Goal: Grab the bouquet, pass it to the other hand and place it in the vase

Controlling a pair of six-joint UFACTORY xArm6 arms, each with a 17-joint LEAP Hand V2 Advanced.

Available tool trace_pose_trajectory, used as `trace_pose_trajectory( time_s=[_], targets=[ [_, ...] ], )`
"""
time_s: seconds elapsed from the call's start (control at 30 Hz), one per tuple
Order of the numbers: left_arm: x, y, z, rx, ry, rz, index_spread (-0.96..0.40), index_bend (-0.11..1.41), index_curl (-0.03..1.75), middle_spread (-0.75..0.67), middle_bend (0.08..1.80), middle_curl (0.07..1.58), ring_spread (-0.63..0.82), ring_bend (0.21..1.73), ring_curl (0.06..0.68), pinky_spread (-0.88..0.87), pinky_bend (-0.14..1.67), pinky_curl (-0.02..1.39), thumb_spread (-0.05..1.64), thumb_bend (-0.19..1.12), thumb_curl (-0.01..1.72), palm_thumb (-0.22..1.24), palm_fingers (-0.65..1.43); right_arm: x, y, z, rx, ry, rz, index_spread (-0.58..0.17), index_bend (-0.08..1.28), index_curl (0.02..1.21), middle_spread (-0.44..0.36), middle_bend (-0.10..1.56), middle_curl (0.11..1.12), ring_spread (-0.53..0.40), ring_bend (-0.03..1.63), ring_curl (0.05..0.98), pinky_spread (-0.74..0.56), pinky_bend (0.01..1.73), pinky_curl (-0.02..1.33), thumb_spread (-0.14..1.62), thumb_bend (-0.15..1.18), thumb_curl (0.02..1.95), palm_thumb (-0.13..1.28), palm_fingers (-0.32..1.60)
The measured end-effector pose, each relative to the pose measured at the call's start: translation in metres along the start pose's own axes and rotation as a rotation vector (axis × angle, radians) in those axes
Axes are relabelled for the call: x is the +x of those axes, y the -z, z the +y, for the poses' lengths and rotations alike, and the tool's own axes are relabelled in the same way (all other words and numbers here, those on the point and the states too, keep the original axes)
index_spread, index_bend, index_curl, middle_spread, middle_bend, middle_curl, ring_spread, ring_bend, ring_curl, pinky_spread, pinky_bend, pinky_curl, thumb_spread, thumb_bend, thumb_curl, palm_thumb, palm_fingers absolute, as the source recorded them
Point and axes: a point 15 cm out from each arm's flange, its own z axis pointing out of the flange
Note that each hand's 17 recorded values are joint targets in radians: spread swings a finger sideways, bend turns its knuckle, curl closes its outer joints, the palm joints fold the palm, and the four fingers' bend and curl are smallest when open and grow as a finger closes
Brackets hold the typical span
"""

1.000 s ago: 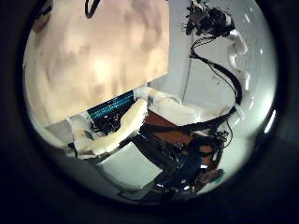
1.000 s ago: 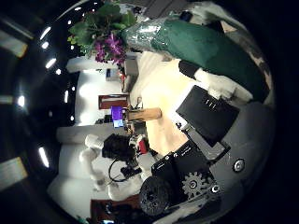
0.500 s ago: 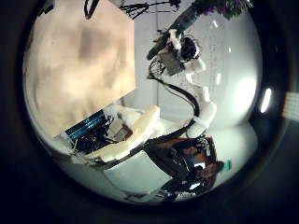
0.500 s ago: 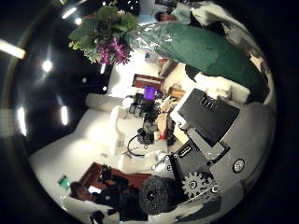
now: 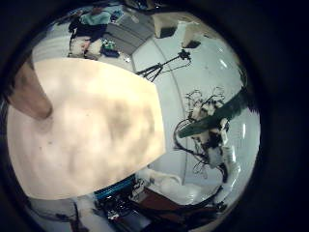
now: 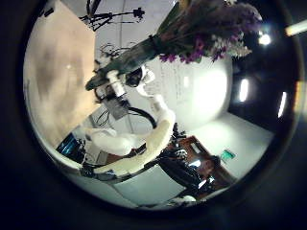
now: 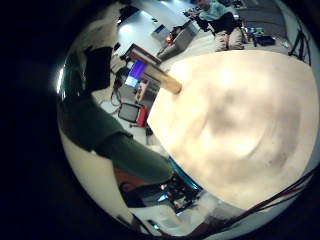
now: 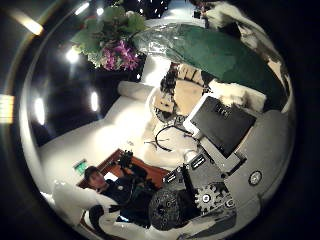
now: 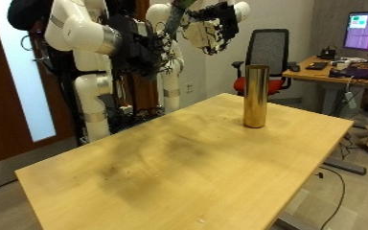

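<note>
Your right hand [image 6: 120,81] is closed round the bouquet of purple flowers and green leaves in its dark green wrap [image 8: 205,52]. It is held high in the air, well above the pale wooden tabletop [image 9: 172,163]. The tall gold metal cylinder vase [image 9: 254,95] stands upright and empty near the tabletop's far edge, well apart from the bouquet. I cannot tell whether your left hand's fingers are straight or curled.

Expect the bouquet to be light, soft and top-heavy. The wrap looks smooth and will likely crumple and slide under a loose grasp, and the flower heads would bruise. Have the left hand take it on the wrapped stems beside the right hand's grip, never on the blooms. Keep the stem end free to go into the vase's narrow mouth.

A second ago the left palm's thumb-side view showed mostly tabletop and no flowers. Half a second ago the blooms only touched that view's edge. Now they and the right hand fill much of it, so the two hands have drawn closer. In the right hand the bouquet sits as it did.
</note>
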Motion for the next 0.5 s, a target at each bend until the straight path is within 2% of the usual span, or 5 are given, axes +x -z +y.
trace_pose_trajectory(
  time_s=[0.27,0.4,0.5],
  targets=[
    [0.008,-0.006,-0.003,-0.007,-0.012,0.052,0.24,0.15,0.29,0.31,0.27,0.35,0.42,0.61,0.186,0.4,0.27,0.31,0.82,-0.04,0.32,0.25,0.2,-0.004,-0.038,-0.01,-0.046,0.04,0.022,-0.268,1.05,1.01,-0.131,1.33,0.77,-0.187,1.45,0.617,-0.23,1.13,0.99,0.25,-0.02,0.94,1.19,1.12],
    [0.013,-0.011,0.001,-0.04,-0.018,0.081,0.25,0.15,0.28,0.31,0.28,0.35,0.42,0.61,0.184,0.39,0.28,0.31,0.82,-0.04,0.32,0.26,0.2,0.001,-0.047,-0.019,-0.041,0.051,0.049,-0.269,1.05,1.01,-0.13,1.33,0.77,-0.188,1.44,0.62,-0.24,1.11,1.01,0.25,-0.02,0.94,1.18,1.12],
    [0.017,-0.011,0.005,-0.064,-0.022,0.102,0.24,0.15,0.27,0.24,0.36,0.37,0.42,0.6,0.175,0.37,0.28,0.31,0.81,-0.03,0.33,0.27,0.24,0.001,-0.061,-0.022,-0.06,0.065,0.051,-0.269,1.05,1.01,-0.13,1.32,0.77,-0.189,1.44,0.621,-0.24,1.1,1.02,0.25,-0.02,0.95,1.18,1.12]
  ],
)
